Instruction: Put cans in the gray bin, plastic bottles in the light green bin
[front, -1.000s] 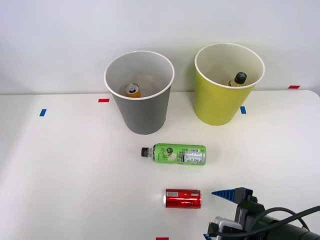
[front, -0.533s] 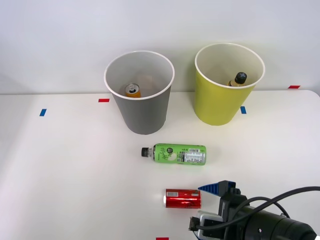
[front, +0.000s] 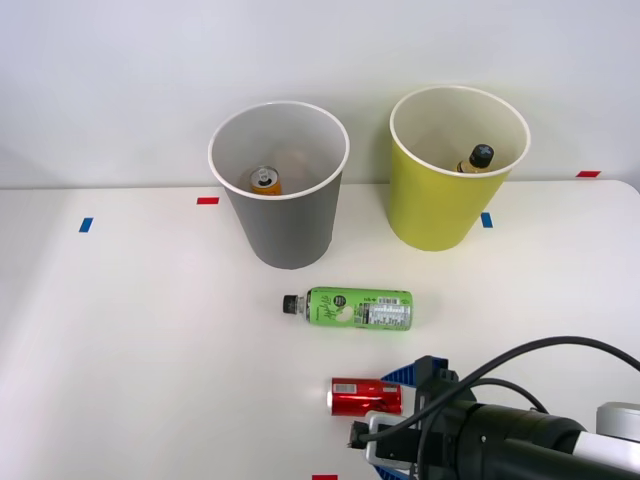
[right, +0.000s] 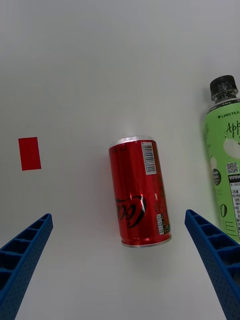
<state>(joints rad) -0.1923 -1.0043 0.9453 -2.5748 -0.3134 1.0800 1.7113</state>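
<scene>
A red can lies on its side on the white table. My right gripper hovers over its right end, open, with one blue finger on each side of the can and not touching it. A green-labelled plastic bottle with a black cap lies just beyond the can. The gray bin stands at the back with an orange can inside. To its right is the light green bin, holding an amber bottle.
Small tape marks dot the table: red and blue at the back left, blue by the light green bin, red at the front edge. A black cable loops over my arm.
My right arm has moved left across the table's front, from beside the red can to over its right end. The can, bottle and bins have not moved.
</scene>
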